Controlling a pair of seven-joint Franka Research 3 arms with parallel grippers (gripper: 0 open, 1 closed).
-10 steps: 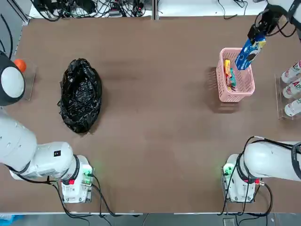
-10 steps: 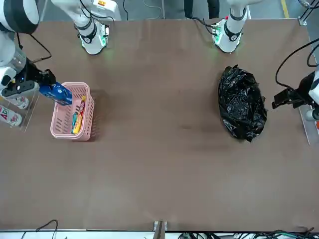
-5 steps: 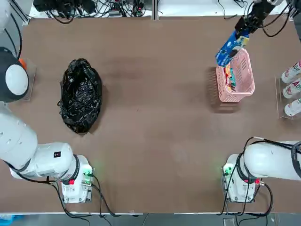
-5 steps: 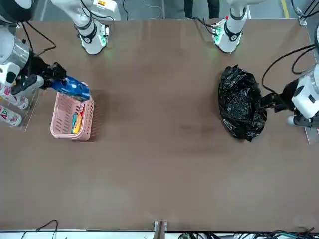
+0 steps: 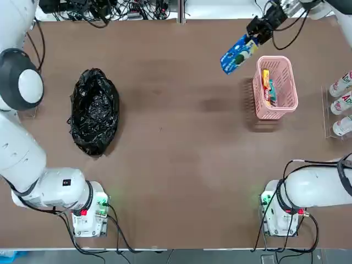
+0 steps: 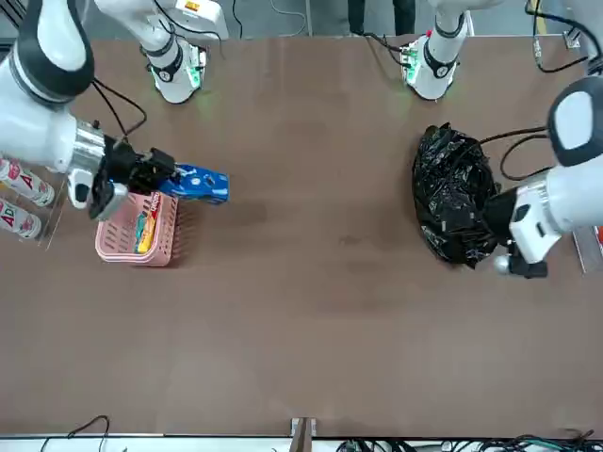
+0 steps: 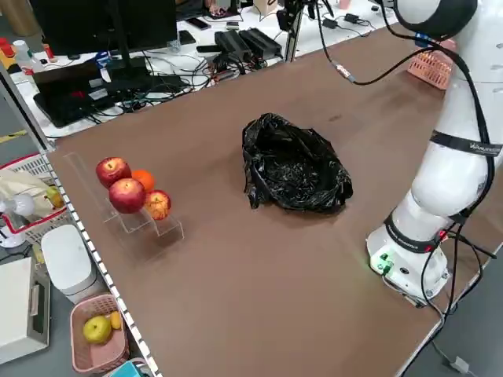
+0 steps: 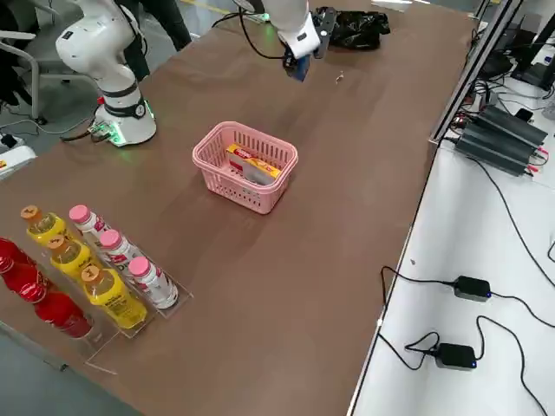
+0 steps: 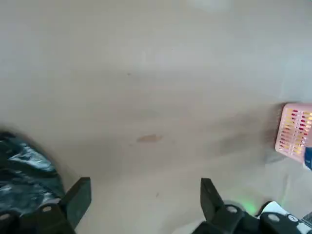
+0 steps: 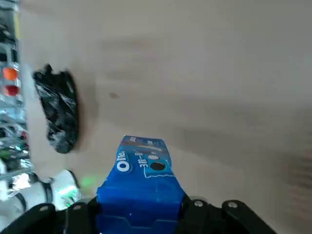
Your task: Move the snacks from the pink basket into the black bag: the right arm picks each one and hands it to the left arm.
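- Two end effectors are in play: the right end effector (image 5: pixel 254 34) is clamped on one end of a blue packet (image 5: pixel 235 54) with a cookie picture, holding it in the air over the bare worktop (image 5: pixel 181 137), just left of the pink basket's far end.
- The packet slants away from the fingers toward the robot's left and touches neither basket nor worktop.
- The left end effector (image 9: pixel 146 200) has its fingers wide apart with nothing between them; it hangs by the black bag (image 6: pixel 457 196), on the bag's left, outer side.
- The pink basket (image 5: pixel 290 96) sits on the right part of the worktop with a yellow flat box (image 5: pixel 265 82) and a small teal box (image 5: pixel 272 91) inside it, side by side against its left wall.
- The black bag lies crumpled on the left part of the worktop, well apart from the basket.
- Some bottles (image 5: pixel 342 102) lie in a clear rack at the right edge, beside the basket.
- Three apples and an orange (image 7: pixel 134 190) rest in a clear rack at the left edge.
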